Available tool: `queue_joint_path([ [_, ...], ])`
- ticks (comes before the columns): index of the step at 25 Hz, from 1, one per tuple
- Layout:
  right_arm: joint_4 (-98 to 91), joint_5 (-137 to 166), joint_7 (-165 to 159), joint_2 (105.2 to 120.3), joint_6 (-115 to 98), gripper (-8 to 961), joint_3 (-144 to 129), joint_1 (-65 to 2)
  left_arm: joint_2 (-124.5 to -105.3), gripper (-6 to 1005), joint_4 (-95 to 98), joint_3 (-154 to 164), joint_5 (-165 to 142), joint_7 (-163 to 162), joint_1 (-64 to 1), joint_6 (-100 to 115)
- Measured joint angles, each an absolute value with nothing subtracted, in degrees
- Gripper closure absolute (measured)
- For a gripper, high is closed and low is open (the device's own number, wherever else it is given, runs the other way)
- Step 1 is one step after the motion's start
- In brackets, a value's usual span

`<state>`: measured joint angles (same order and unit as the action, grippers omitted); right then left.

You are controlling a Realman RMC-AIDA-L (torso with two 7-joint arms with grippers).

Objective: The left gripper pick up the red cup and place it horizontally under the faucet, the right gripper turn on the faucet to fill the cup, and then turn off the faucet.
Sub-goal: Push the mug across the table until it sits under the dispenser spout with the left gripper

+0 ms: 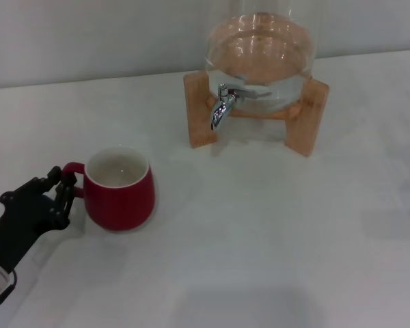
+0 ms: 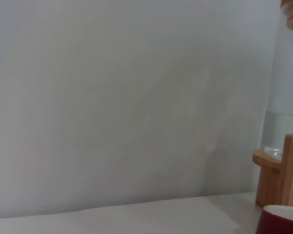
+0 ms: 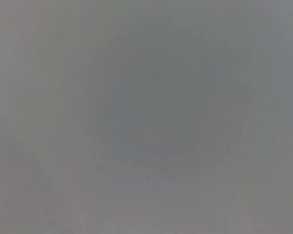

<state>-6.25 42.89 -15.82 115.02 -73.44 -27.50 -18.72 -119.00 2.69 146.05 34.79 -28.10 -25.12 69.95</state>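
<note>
Nearest you, at the desk's near-left corner, the left claw (image 1: 63, 186) has its fingers around the cup's handle; they pinch it already. You're at the pickup step. The cup (image 1: 119, 189) stands upright. Next: lift and carry it under the faucet (image 1: 224, 104), well apart, nothing between. The right claw is unseen.

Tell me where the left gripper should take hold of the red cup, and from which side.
Grip the loop handle. The red cup stands upright with the handle facing the robot's left, right where the left gripper already sits, so come in level from that side. The rounded belly looks too wide for its fingers.
</note>
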Motion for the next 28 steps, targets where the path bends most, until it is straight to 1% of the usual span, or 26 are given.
queue_joint_path([
  [28, -6.1, 43.0, -15.8, 115.05, -73.2, 77, -27.9, -19.1, -119.0, 810, 2.8, 146.1, 31.0, -28.9, -31.2, 65.6],
])
